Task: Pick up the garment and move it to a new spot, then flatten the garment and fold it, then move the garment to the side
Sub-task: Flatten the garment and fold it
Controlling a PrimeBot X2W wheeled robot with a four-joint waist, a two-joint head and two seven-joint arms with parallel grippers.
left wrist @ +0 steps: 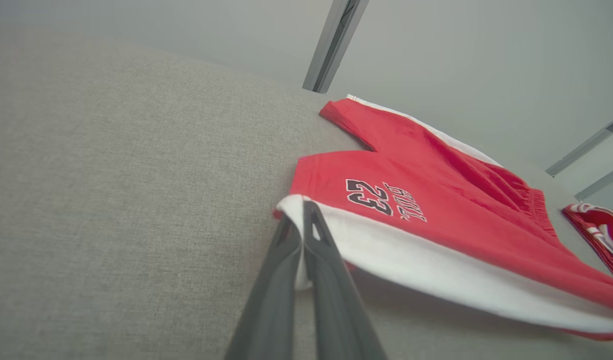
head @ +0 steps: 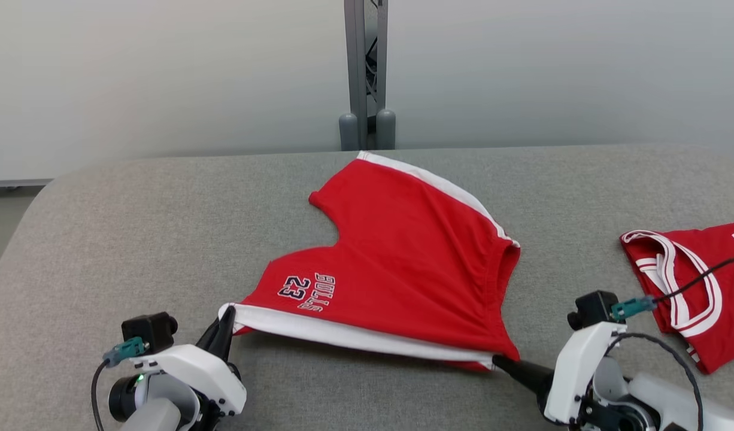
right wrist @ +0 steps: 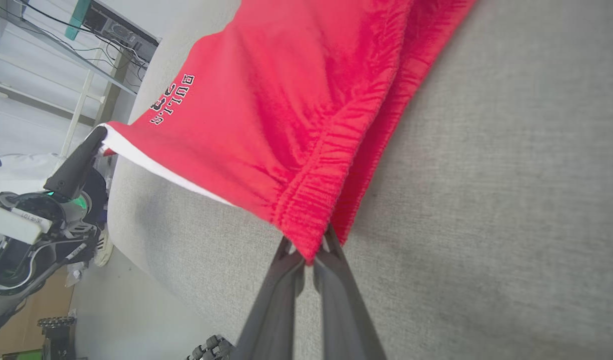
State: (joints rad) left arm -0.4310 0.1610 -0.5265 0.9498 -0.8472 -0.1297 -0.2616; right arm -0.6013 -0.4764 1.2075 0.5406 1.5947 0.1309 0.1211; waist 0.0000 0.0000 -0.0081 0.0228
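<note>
The garment point(head: 397, 257) is a pair of red shorts with white side stripes and "BULLS 23" print, spread on the grey table point(head: 133, 239). My left gripper point(head: 226, 317) is shut on the near left hem corner, pinching the white stripe point(left wrist: 297, 220). My right gripper point(head: 497, 361) is shut on the near right corner at the elastic waistband point(right wrist: 309, 245). The near edge of the garment hangs stretched between both grippers, slightly above the table. In the right wrist view the left gripper point(right wrist: 99, 137) shows at the garment's near left hem corner.
A second red garment with white trim point(head: 696, 287) lies at the table's right edge, close to my right arm. A grey post point(head: 366, 72) stands behind the table's far edge. Bare grey surface spreads to the left and in front.
</note>
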